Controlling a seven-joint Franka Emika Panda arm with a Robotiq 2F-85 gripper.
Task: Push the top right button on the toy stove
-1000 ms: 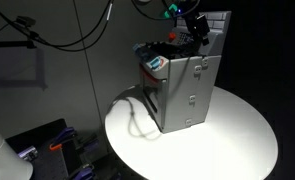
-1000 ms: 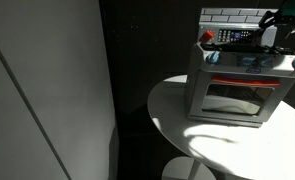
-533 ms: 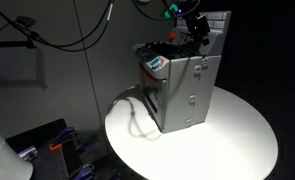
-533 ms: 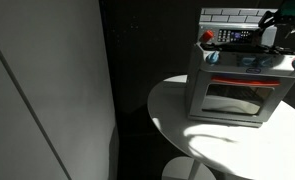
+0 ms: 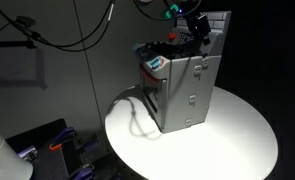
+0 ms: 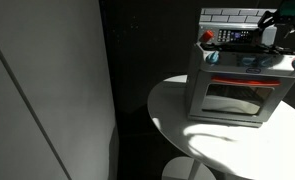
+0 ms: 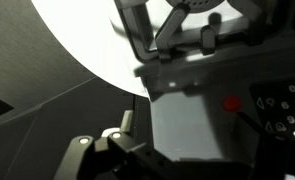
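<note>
Toy stove on a round table, arm over its top

The toy stove stands on the round table in both exterior views, its door at the front and its back panel rising behind the top. The gripper hangs over the rear of the stove top, just in front of the back panel and close to the controls there. In an exterior view, cables hang behind and to the left of the stove, well apart from it. In an exterior view, a tall wall panel stands left of the table.
</note>
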